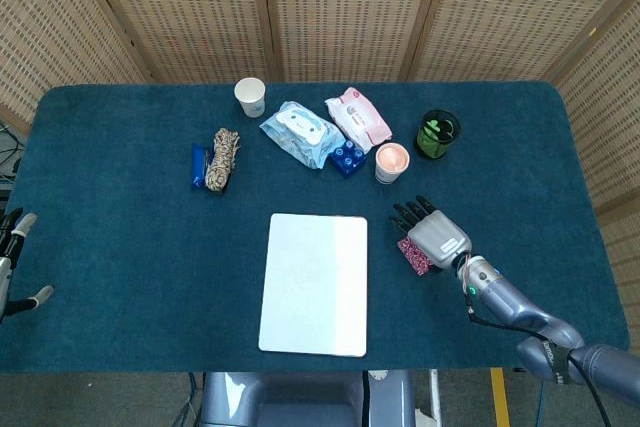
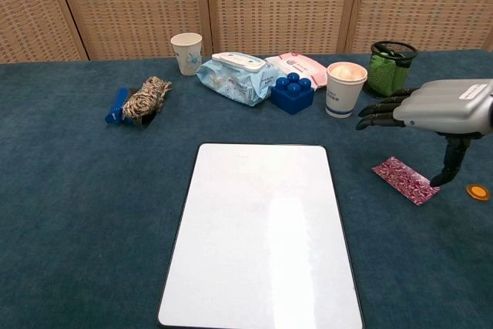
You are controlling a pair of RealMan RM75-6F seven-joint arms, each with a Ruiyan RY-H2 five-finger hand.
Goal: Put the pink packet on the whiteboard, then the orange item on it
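The pink patterned packet (image 2: 404,179) lies flat on the blue cloth, right of the whiteboard (image 2: 262,229). My right hand (image 2: 435,104) hovers just above it, fingers stretched out toward the board and thumb pointing down beside the packet, holding nothing. In the head view the right hand (image 1: 432,232) covers the packet's far end, and only the near part of the pink packet (image 1: 413,259) shows next to the whiteboard (image 1: 315,282). The small orange item (image 2: 477,191) sits right of the packet; my wrist hides it in the head view. Only spread fingertips of my left hand (image 1: 15,262) show at the left edge.
Along the back stand a paper cup (image 1: 250,97), two wipes packs (image 1: 300,133), a blue block (image 1: 348,158), a lidded cup (image 1: 391,162) and a green mesh holder (image 1: 437,133). A rope bundle with a blue item (image 1: 218,159) lies back left.
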